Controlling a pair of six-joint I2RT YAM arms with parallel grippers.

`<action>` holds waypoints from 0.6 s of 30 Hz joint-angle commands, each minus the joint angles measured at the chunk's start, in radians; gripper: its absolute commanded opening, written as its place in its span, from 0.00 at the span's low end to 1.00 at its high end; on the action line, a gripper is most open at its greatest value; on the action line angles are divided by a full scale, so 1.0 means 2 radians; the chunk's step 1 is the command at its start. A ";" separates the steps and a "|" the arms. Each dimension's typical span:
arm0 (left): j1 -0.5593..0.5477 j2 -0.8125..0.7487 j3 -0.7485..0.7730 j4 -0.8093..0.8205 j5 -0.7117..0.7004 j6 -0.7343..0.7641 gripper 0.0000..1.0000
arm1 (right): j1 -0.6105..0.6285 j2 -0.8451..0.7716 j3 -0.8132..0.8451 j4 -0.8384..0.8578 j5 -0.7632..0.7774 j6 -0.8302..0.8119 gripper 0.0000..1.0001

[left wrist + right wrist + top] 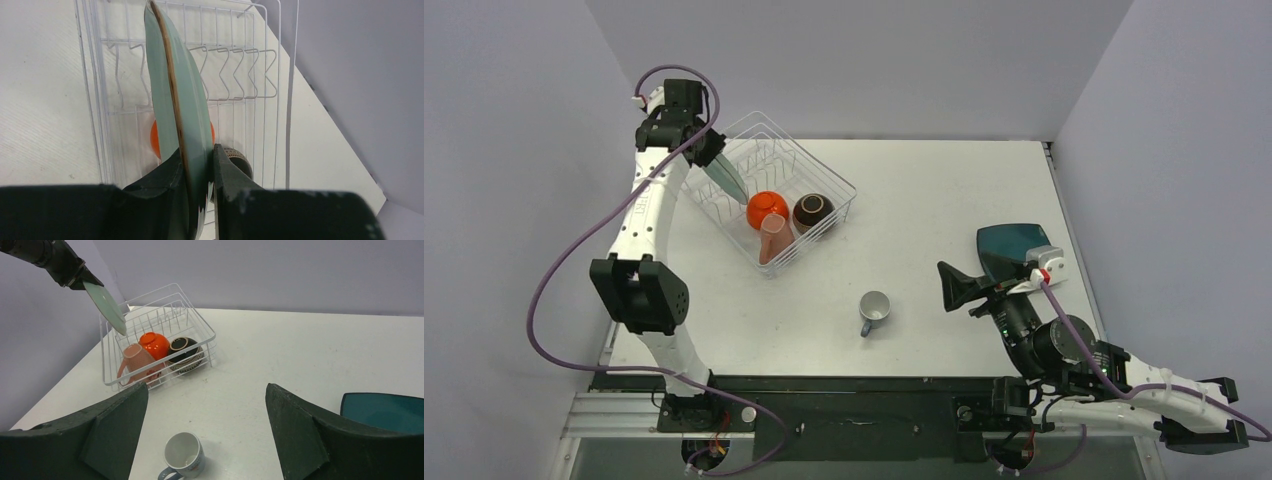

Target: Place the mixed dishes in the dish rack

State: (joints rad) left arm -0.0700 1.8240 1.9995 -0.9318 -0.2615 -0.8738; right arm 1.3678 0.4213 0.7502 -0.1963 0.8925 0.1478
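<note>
Starts with the round pale-teal plate (724,178): held on edge and tilted in the upper left of the overhead frame, above the left side of the dish rack (809,150); not yet seated between the upright dividers; hard to tell whether its lower edge touches the wires. Clamped at the rim by the left gripper (197,165), one finger pressed on each face.

Looks stiff, glazed and breakable, and probably fairly heavy for so narrow a pinch; likely to slip or swing if jolted; calls for a slow lowering, edge first, into a divider slot; best held at the rim, as here, keeping both faces free for the wires.

Further down the rack, toward frame centre: shows the orange-red bowl (767,209), the brown bowl (813,211) and the pink mug (773,238), packed close together.

Out on the table (944,190), lower centre: shows the grey-blue mug (874,311) upright and alone, probably easiest to take by its wall; at the right, the dark-teal rounded-square plate (1012,245) lying flat, just beyond the right gripper (206,395), jaws spread wide and holding nothing.
</note>
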 commanded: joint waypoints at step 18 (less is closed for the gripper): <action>0.016 0.032 0.060 0.099 0.059 -0.004 0.00 | -0.003 0.026 0.022 -0.002 0.027 0.000 0.82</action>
State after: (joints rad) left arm -0.0437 1.9190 2.0071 -0.8825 -0.2085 -0.8852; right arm 1.3674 0.4633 0.7647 -0.2050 0.9279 0.1474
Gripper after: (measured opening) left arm 0.133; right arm 0.822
